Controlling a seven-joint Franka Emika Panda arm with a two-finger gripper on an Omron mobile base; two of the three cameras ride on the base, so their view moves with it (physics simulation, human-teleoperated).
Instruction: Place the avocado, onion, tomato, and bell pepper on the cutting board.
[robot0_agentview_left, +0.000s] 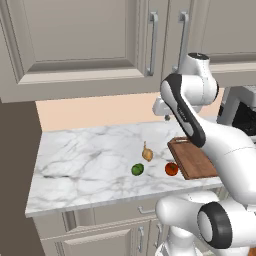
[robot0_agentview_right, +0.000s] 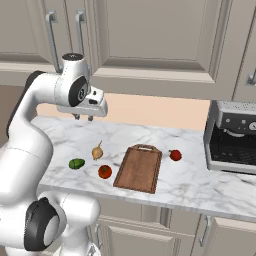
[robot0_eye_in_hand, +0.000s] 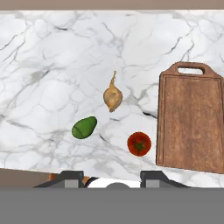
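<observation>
My gripper hangs high over the marble counter, open and holding nothing; its fingertips stand wide apart in the hand view. Below it lie the tan onion, the dark-green avocado and the red tomato, close together left of the cutting board. The board is bare. In the right base view the onion, avocado and tomato sit left of the board. A red bell pepper rests just right of the board.
A dark coffee machine stands on the counter's right end. Wall cabinets hang above the counter, and the counter's front edge runs just in front of the vegetables. A brown wall panel bounds the left.
</observation>
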